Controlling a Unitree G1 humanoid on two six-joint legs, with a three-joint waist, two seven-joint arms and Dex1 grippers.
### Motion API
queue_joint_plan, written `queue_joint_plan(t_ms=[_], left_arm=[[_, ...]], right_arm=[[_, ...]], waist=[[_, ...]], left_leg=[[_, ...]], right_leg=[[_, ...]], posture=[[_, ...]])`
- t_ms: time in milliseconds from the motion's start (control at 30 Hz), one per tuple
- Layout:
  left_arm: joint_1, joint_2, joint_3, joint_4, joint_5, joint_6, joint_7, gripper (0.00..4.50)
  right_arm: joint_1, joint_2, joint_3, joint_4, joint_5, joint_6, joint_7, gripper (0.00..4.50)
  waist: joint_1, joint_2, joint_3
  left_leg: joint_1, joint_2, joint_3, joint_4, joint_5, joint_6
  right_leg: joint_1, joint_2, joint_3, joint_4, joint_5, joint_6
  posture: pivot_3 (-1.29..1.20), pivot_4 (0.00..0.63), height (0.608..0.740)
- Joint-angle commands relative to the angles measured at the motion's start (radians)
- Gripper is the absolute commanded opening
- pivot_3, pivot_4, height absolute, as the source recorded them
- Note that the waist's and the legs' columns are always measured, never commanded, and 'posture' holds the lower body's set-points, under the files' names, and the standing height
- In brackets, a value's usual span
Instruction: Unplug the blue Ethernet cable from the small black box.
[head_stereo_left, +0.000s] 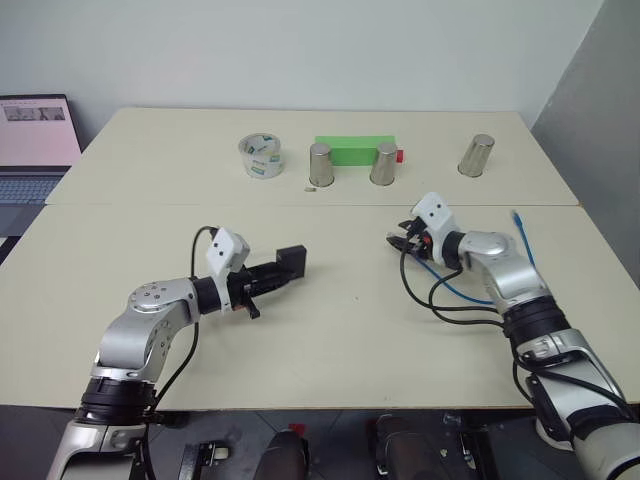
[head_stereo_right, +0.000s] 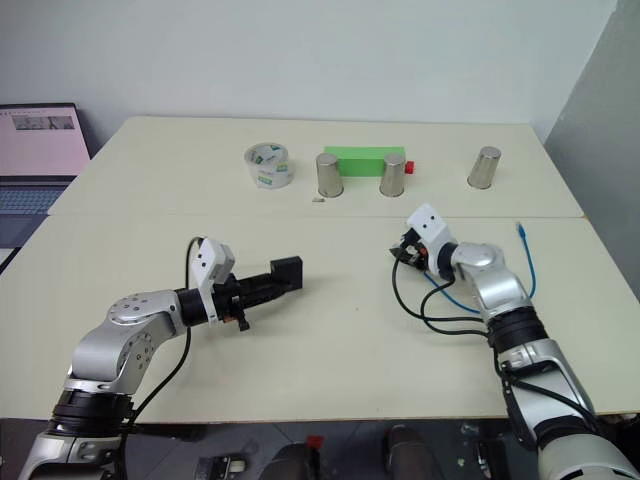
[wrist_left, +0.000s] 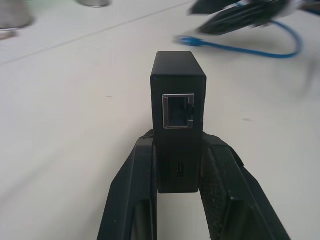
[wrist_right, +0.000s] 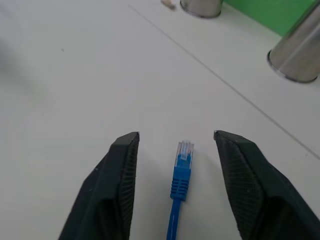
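Observation:
My left gripper is shut on the small black box, held just above the table at the left of centre. In the left wrist view the box stands up between the fingers, and its metal socket faces the camera with nothing in it. My right gripper is open at the right of centre. The blue Ethernet cable shows its clear plug between the spread fingers, touching neither. The rest of the cable loops on the table under the right arm, its far plug further right.
Along the back stand a roll of tape, a green block and three steel cups. A laptop sits off the far left. A seam crosses the table.

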Motion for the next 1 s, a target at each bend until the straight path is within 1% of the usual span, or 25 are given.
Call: queue_joint_plan(t_ms=[33, 67, 100, 167, 200, 300, 400, 533, 600, 633, 700, 767, 833, 867, 967, 1000], left_arm=[[-0.042, -0.047, 0.052, 0.09, 0.122, -0.154, 0.196, 0.77], [-0.054, -0.067, 0.068, 0.141, 0.15, -0.212, 0.25, 0.77], [-0.063, -0.079, 0.079, 0.175, 0.165, -0.251, 0.28, 0.77], [-0.085, -0.115, 0.122, 0.261, 0.158, -0.344, 0.32, 0.77], [-0.093, -0.125, 0.133, 0.289, 0.156, -0.373, 0.329, 0.77], [-0.139, -0.16, 0.161, 0.447, 0.199, -0.519, 0.43, 0.77], [-0.179, -0.176, 0.151, 0.592, 0.247, -0.626, 0.485, 0.77], [-0.229, -0.2, 0.163, 0.761, 0.258, -0.699, 0.526, 0.77], [-0.241, -0.207, 0.167, 0.82, 0.253, -0.709, 0.52, 1.48], [-0.242, -0.212, 0.175, 0.836, 0.239, -0.71, 0.509, 1.65], [-0.235, -0.218, 0.187, 0.846, 0.217, -0.703, 0.492, 2.18], [-0.205, -0.221, 0.198, 0.822, 0.199, -0.683, 0.473, 2.62], [-0.161, -0.225, 0.205, 0.767, 0.184, -0.662, 0.464, 2.99], [-0.14, -0.225, 0.204, 0.736, 0.182, -0.648, 0.466, 3.11], [-0.031, -0.217, 0.184, 0.563, 0.185, -0.579, 0.466, 3.76], [0.008, -0.213, 0.181, 0.492, 0.182, -0.55, 0.466, 3.76]], right_arm=[[0.062, -0.064, -0.028, -0.266, 0.111, 0.088, 0.158, 3.49], [0.087, -0.076, -0.032, -0.365, 0.171, 0.132, 0.203, 3.77], [0.102, -0.083, -0.037, -0.429, 0.21, 0.164, 0.229, 3.77], [0.118, -0.076, -0.026, -0.525, 0.236, 0.217, 0.223, 3.77], [0.12, -0.072, -0.022, -0.545, 0.237, 0.231, 0.214, 3.77], [0.114, -0.044, 0.001, -0.586, 0.231, 0.261, 0.189, 3.77], [0.104, -0.019, 0.017, -0.589, 0.218, 0.269, 0.175, 3.77], [0.098, -0.002, 0.034, -0.587, 0.202, 0.268, 0.169, 3.77], [0.098, 0.0, 0.04, -0.589, 0.197, 0.269, 0.167, 3.84], [0.098, -0.001, 0.042, -0.59, 0.195, 0.268, 0.166, 3.84], [0.1, -0.004, 0.043, -0.595, 0.194, 0.269, 0.163, 3.84], [0.104, -0.006, 0.042, -0.601, 0.194, 0.275, 0.157, 3.84], [0.108, -0.008, 0.041, -0.609, 0.195, 0.278, 0.153, 3.84], [0.11, -0.009, 0.041, -0.612, 0.195, 0.28, 0.151, 3.84], [0.123, -0.012, 0.038, -0.623, 0.194, 0.286, 0.138, 3.84], [0.128, -0.015, 0.035, -0.625, 0.193, 0.288, 0.133, 3.84]], waist=[[0.005, 0.0, 0.0], [0.006, 0.0, 0.0], [0.007, 0.0, 0.0], [0.007, 0.0, 0.0], [0.004, 0.0, 0.0], [0.006, -0.001, -0.001], [0.012, -0.001, -0.001], [0.02, -0.001, -0.001], [0.022, -0.001, -0.001], [0.022, -0.001, -0.001], [0.021, 0.0, -0.001], [0.021, 0.0, -0.001], [0.016, 0.0, -0.001], [0.014, 0.0, -0.001], [0.003, 0.001, -0.002], [0.0, 0.001, -0.002]], left_leg=[[0.0, 0.0, 0.0, 0.0, 0.0, 0.0], [0.0, 0.0, -0.001, 0.0, 0.0, 0.0], [0.0, 0.0, -0.002, 0.0, 0.0, 0.0], [0.0, 0.0, -0.002, 0.0, 0.0, 0.0], [0.0, 0.0, -0.002, 0.0, 0.0, 0.0], [0.001, 0.0, -0.002, 0.001, 0.0, 0.0], [0.001, 0.0, -0.003, 0.002, 0.0, 0.0], [0.0, -0.001, -0.003, 0.003, 0.0, 0.0], [0.0, -0.001, -0.003, 0.003, 0.0, 0.0], [0.0, -0.001, -0.003, 0.003, 0.0, 0.0], [0.0, -0.001, -0.004, 0.002, 0.0, 0.0], [0.001, -0.001, -0.004, 0.002, 0.0, 0.0], [0.001, -0.001, -0.004, 0.002, 0.0, 0.0], [0.003, -0.001, -0.002, 0.002, 0.0, 0.0], [0.005, -0.001, -0.001, 0.001, 0.0, 0.0], [0.005, -0.001, -0.001, 0.0, 0.0, 0.0]], right_leg=[[0.0, 0.0, 0.0, 0.0, 0.0, 0.0], [0.001, 0.0, -0.001, 0.0, 0.0, 0.0], [0.001, 0.0, -0.001, 0.0, 0.0, 0.0], [0.001, 0.0, -0.002, 0.0, 0.0, 0.0], [0.001, 0.0, -0.002, 0.0, 0.0, 0.0], [0.001, 0.0, -0.002, 0.0, 0.0, 0.0], [0.002, 0.0, -0.003, 0.0, 0.001, 0.001], [0.002, 0.0, -0.002, 0.0, 0.001, 0.002], [0.002, -0.001, -0.003, 0.0, 0.001, 0.002], [0.002, -0.001, -0.003, 0.0, 0.001, 0.002], [0.002, -0.001, -0.004, 0.001, 0.001, 0.002], [0.002, -0.001, -0.004, 0.001, 0.001, 0.002], [0.003, -0.001, -0.004, 0.001, 0.001, 0.002], [0.003, -0.001, -0.003, 0.001, 0.001, 0.002], [0.004, -0.001, -0.001, 0.001, 0.001, 0.002], [0.004, -0.001, -0.001, 0.002, 0.001, 0.002]], posture=[[0.0, 0.15, 0.74], [0.0, 0.15, 0.74], [0.0, 0.15, 0.74], [0.0, 0.15, 0.74], [0.0, 0.15, 0.74], [0.0, 0.15, 0.74], [0.0, 0.15, 0.74], [0.0, 0.15, 0.74], [0.0, 0.15, 0.74], [0.0, 0.15, 0.74], [0.0, 0.15, 0.74], [0.0, 0.15, 0.74], [0.0, 0.15, 0.74], [0.0, 0.15, 0.74], [0.0, 0.15, 0.74], [0.0, 0.15, 0.74]])
